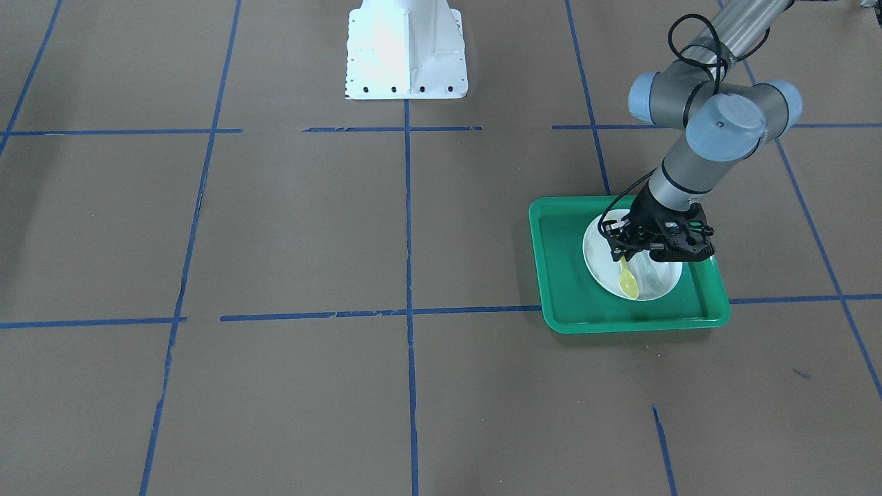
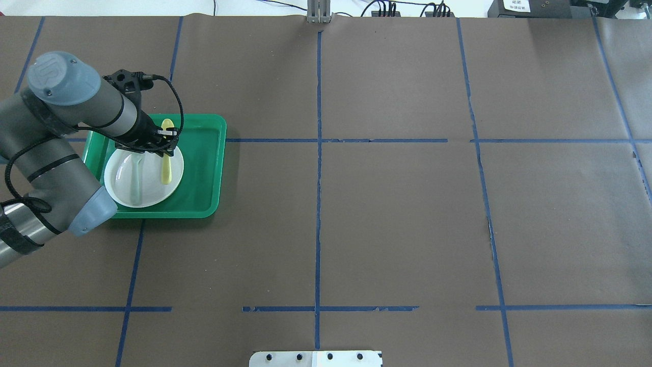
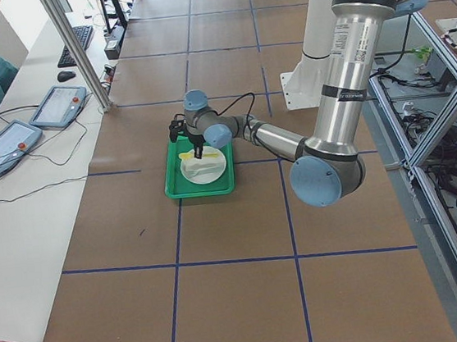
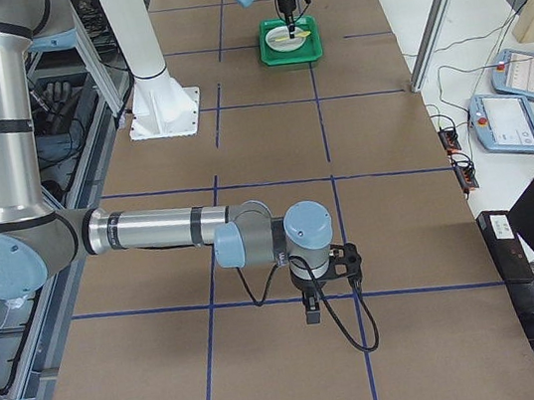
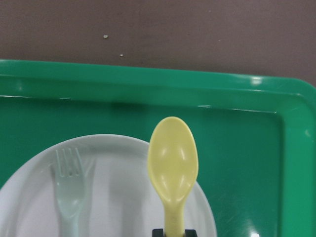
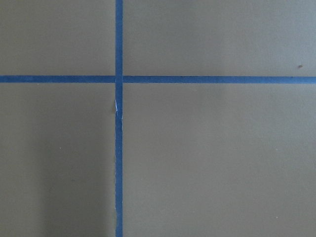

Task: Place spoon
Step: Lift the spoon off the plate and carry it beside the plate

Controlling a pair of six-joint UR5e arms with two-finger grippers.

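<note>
Spoon (image 5: 173, 163) is pinched at the handle by the left gripper (image 5: 174, 233), jaws pressed against it. I see it over the white plate (image 5: 123, 197), just beside the fork (image 5: 69, 182), its bowl overhanging the rim above the green tray (image 5: 237, 148). Right gripper (image 4: 313, 309) hangs over the desk (image 2: 407, 204), well apart; it's empty, but can't tell whether it's open or closed.

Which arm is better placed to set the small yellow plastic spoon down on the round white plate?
Left. The left gripper grips the small yellow plastic spoon by its handle above the round white plate in the green tray. The right gripper hangs far away along the brown table.
</note>
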